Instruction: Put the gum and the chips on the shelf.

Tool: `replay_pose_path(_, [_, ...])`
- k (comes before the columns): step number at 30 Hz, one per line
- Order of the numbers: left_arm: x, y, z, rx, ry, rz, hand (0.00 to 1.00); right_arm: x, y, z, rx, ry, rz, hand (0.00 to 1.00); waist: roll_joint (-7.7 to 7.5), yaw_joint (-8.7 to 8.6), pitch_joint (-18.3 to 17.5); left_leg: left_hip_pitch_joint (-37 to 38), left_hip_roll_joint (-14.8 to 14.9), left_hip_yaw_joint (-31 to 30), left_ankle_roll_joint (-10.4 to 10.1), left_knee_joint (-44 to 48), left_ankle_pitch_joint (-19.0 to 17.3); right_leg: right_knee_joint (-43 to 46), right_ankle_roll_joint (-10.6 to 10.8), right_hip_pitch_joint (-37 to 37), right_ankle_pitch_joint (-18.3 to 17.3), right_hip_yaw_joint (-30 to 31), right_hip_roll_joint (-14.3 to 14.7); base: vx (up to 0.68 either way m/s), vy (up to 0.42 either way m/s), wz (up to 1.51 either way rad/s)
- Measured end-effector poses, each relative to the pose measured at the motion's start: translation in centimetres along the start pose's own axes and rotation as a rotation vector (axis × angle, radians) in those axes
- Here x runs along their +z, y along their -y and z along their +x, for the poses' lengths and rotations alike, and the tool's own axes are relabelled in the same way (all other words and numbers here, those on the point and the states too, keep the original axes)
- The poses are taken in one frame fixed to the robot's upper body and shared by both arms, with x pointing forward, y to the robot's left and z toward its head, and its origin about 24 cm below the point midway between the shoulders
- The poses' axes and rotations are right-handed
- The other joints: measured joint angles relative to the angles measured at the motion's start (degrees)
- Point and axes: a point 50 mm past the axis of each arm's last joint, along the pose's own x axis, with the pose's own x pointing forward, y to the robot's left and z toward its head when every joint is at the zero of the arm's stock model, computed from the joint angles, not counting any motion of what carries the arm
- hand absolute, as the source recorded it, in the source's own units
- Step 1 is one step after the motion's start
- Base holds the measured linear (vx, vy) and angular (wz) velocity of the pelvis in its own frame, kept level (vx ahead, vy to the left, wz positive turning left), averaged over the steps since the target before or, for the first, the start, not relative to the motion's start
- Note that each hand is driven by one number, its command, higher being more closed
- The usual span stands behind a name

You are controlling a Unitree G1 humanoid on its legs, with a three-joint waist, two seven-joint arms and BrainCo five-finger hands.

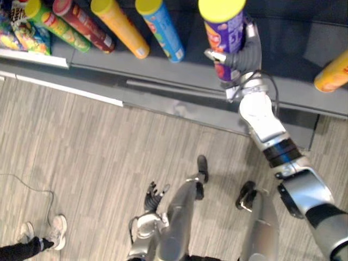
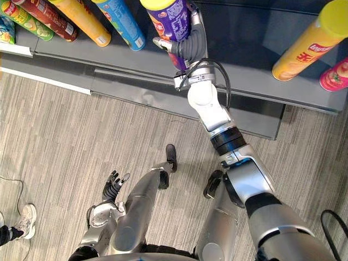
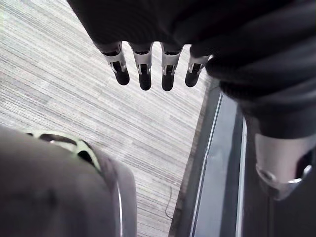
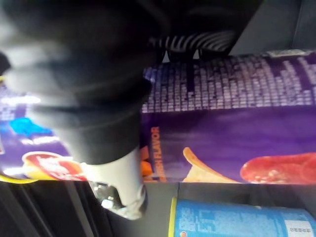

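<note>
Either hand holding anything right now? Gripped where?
The right hand grips the purple chips can round its lower body, well below the yellow lid. The left hand hangs open, holding nothing.

Dark grey shelf [image 1: 296,46] ran across the top of the head views, above a wood-grain floor [image 1: 81,152]. On the board, in a row from the left: green can [image 1: 57,23], red can [image 1: 84,24], orange can [image 1: 120,28], blue can [image 1: 161,31], each apart from its neighbour, lids up. Purple can [image 1: 223,35] upright near the front edge (whether its base touched the board could not be told). Farther right, well apart: yellow can [image 2: 307,43], then a pink can [image 2: 336,76]. Snack bags [image 1: 22,30] stood at the far left, behind a white edge strip [image 1: 32,57]. A person's white shoes [image 1: 57,231] stood on the floor, lower left.
</note>
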Motion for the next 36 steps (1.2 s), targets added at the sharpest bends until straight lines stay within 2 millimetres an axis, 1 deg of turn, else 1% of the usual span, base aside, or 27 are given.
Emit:
replay_pose_path(2, [0.0, 0.0, 0.0, 0.003, 0.000, 0.000, 0.00, -0.2, 0.0, 0.2, -0.012, -0.015, -0.016, 1.00, 0.00, 0.05, 0.0, -0.2, 0.0, -0.2, -0.1, 0.0, 0.0, 0.0, -0.1, 0.0, -0.1, -0.3, -0.1, 0.01, -0.085, 0.07])
replay_pose_path(5, [0.1, 0.0, 0.0, 0.005, 0.012, -0.007, 0.00, 0.1, 0.3, 0.6, -0.037, -0.006, -0.022, 1.00, 0.00, 0.06, 0.0, -1.7, 0.0, -1.0, -0.1, 0.3, 0.0, 0.4, -0.2, -0.9, -0.1, -0.9, -0.2, 0.00, -0.077, 0.10])
replay_pose_path(8, [0.4, 0.2, 0.0, 0.008, 0.030, -0.017, 0.00, -0.1, 0.5, 0.9, -0.056, -0.014, -0.036, 1.00, 0.00, 0.53, 0.0, -2.9, -0.1, -1.1, -0.1, 0.7, 0.2, 0.9, -0.3, -2.1, -0.2, -1.1, -0.4, 0.00, -0.081, 0.07])
replay_pose_path(10, [0.4, 0.2, 0.0, 0.007, 0.032, -0.019, 0.00, -0.5, 1.0, 0.9, -0.070, -0.029, -0.056, 1.00, 0.00, 0.86, 0.0, -3.1, -0.1, -1.2, -0.2, 0.7, 0.4, 1.0, -0.3, -2.2, -0.2, -1.2, -0.4, 0.01, -0.083, 0.03])
replay_pose_path(12, [0.6, 0.4, 0.0, 0.004, 0.039, -0.024, 0.00, -0.6, 1.5, 1.0, -0.079, -0.027, -0.074, 1.00, 0.00, 1.54, 0.0, -3.7, -0.1, -1.2, -0.2, 0.7, 0.4, 1.2, -0.3, -2.8, -0.2, -1.1, -0.4, 0.01, -0.085, 0.02])
replay_pose_path(17, [0.8, 0.4, 0.0, 0.004, 0.059, -0.040, 0.00, -0.4, 2.4, 1.3, -0.118, -0.017, -0.095, 1.00, 0.02, 1.65, 0.0, -5.2, -0.2, -1.0, -0.1, 0.6, 0.9, 1.7, -0.4, -4.8, -0.2, -0.9, -0.6, 0.02, -0.091, 0.03])
replay_pose_path(22, [0.7, 0.5, -0.1, 0.005, 0.054, -0.057, 0.00, -0.5, 2.9, 1.3, -0.133, -0.013, -0.113, 1.00, 0.74, 1.68, 0.3, -5.3, -0.1, -0.9, 0.0, 0.4, 1.0, 1.7, -0.5, -5.2, -0.3, -0.8, -0.5, 0.03, -0.090, -0.01])
replay_pose_path(25, [0.9, 0.7, -0.1, 0.000, 0.064, -0.063, 0.00, -0.2, 3.4, 1.7, -0.141, -0.001, -0.129, 1.00, 1.18, 1.73, 0.5, -6.1, -0.1, -0.7, 0.0, 0.4, 1.2, 1.8, -0.5, -6.1, -0.2, -0.6, -0.5, 0.03, -0.090, -0.01])
replay_pose_path(26, [0.9, 0.8, -0.1, -0.001, 0.064, -0.067, 0.00, -0.3, 3.7, 1.7, -0.147, -0.004, -0.140, 1.00, 1.42, 1.98, 0.6, -6.1, -0.1, -0.6, 0.0, 0.3, 1.2, 1.8, -0.5, -6.2, -0.2, -0.6, -0.5, 0.04, -0.100, -0.01])
replay_pose_path(31, [0.9, 1.0, -0.1, 0.000, 0.071, -0.079, 0.00, -0.5, 4.3, 1.7, -0.191, -0.004, -0.150, 1.00, 1.62, 2.82, 0.7, -6.5, 0.0, -0.2, 0.0, -0.5, 1.6, 1.7, -0.5, -7.1, -0.2, -0.3, -0.4, 0.03, -0.087, -0.01])
replay_pose_path(34, [0.9, 1.0, -0.1, 0.001, 0.070, -0.085, 0.00, -0.1, 4.3, 1.9, -0.202, 0.017, -0.142, 1.00, 1.76, 2.91, 0.6, -6.9, 0.0, -0.1, 0.0, -0.5, 1.6, 1.7, -0.5, -7.6, -0.2, -0.2, -0.3, 0.03, -0.078, -0.01])
replay_pose_path(36, [1.0, 1.2, -0.2, -0.002, 0.073, -0.090, 0.00, 0.6, 4.7, 2.3, -0.242, 0.048, -0.116, 1.00, 2.36, 2.97, 0.9, -7.1, 0.0, 0.0, 0.0, -0.5, 1.6, 1.8, -0.5, -7.9, -0.2, -0.1, -0.4, 0.02, -0.089, -0.01])
